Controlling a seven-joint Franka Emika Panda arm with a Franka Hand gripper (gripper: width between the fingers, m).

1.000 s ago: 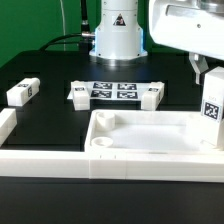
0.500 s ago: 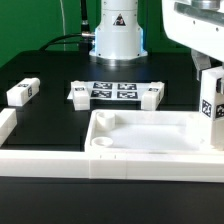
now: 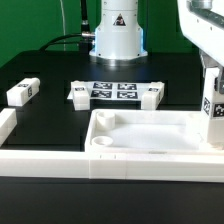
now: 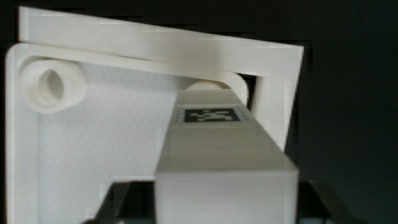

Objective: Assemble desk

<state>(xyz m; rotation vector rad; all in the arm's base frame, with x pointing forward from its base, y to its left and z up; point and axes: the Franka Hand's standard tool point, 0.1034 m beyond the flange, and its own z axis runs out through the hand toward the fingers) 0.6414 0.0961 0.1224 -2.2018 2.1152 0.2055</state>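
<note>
The pincer, partway closed, grips an upright white desk leg whose lower end is at a corner of the tray-like tabletop directly beneath the pincer.

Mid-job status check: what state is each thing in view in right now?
gripper: shut on the held leg.
held leg: upright, at the tabletop's corner on the exterior view's right.
tabletop: lying flat, rim up.
socket under the held leg: filled by the leg's lower end.
loose legs: three, lying apart, unattached.
</note>
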